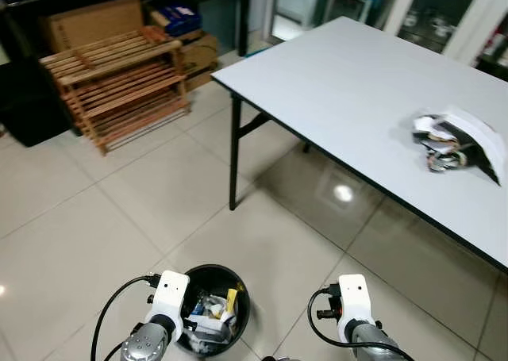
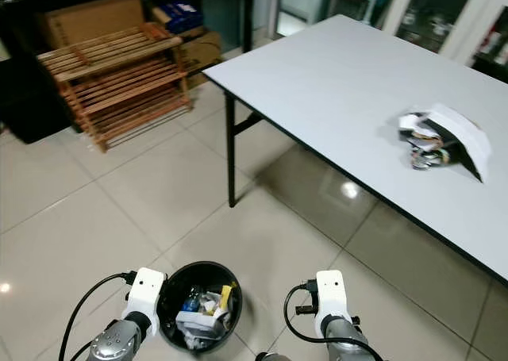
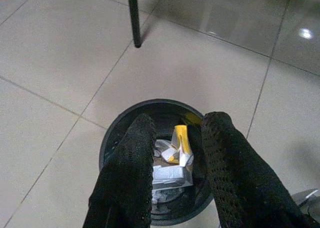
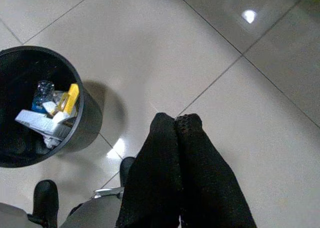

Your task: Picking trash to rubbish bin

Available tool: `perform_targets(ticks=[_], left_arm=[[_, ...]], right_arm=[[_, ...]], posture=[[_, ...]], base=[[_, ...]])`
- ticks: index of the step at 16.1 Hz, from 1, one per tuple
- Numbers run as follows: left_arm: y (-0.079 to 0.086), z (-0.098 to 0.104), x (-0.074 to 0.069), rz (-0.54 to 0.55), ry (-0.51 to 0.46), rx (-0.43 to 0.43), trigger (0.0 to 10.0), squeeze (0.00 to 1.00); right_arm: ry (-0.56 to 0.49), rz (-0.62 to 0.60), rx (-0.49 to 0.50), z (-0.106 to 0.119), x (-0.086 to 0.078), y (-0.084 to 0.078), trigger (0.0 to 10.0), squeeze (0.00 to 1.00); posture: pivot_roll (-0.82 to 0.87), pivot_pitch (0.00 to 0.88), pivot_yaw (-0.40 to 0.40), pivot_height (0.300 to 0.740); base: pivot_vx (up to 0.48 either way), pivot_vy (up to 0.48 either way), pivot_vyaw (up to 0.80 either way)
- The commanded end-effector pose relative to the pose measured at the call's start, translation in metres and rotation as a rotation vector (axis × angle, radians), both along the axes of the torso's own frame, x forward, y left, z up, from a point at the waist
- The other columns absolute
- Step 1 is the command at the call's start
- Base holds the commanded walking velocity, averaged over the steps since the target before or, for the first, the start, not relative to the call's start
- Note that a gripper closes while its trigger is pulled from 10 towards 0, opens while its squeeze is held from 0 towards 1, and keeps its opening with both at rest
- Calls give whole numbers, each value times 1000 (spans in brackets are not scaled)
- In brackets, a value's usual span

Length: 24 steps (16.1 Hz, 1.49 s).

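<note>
In your left eye view, the black rubbish bin (image 1: 208,309) sits on the tiled floor (image 1: 79,242) at the bottom centre of the frame, already holding white wrappers and a yellow piece. Your left arm's white wrist (image 1: 168,295) shows at the bin's left rim, and your right arm's white wrist (image 1: 352,297) stands further right along the bottom edge. The white table (image 1: 349,91) runs from top centre to the right edge, and a crumpled heap of trash (image 1: 456,143), white paper over dark and silvery scraps, lies on it at right. A wooden rack (image 1: 119,83) stands at upper left, with cardboard boxes (image 1: 95,20) behind it.

Your right eye view gives the same scene, with the bin (image 2: 198,305) at bottom centre and the trash (image 2: 444,139) on the table at right.

In your left wrist view, the left gripper (image 3: 177,138) hangs right above the bin (image 3: 115,133), fingers parted with a clear gap and nothing between them. A black table leg (image 3: 133,15) stands at the top of the frame.

In your right wrist view, the right gripper (image 4: 175,120) has its fingers pressed together, holding nothing, over bare floor. The bin (image 4: 87,110) sits at the left of the frame.
</note>
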State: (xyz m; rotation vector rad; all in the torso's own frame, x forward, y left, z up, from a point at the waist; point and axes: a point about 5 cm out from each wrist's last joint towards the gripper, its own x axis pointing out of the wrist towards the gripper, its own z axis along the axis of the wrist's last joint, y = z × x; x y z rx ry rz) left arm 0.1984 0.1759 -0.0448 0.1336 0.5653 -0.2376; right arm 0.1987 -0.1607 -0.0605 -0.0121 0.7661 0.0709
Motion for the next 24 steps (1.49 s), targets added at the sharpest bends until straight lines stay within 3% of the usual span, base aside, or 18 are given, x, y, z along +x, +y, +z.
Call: perform_targets(ticks=[1, 9, 24], left_arm=[[-2, -1, -3, -18, 14, 5, 10000, 0], [-8, 4, 1, -66, 1, 25, 10000, 0], [-13, 7, 5, -67, -4, 27, 10000, 0]], right_arm=[[8, -33, 4, 0, -2, -4, 10000, 0], [60, -57, -27, -3, -4, -9, 10000, 0], [70, 3, -43, -3, -1, -5, 10000, 0]], posture=[[35, 28, -21, 740], [33, 22, -21, 740], [39, 1, -33, 740]], base=[[0, 0, -800], [0, -38, -768], [0, -363, 0]])
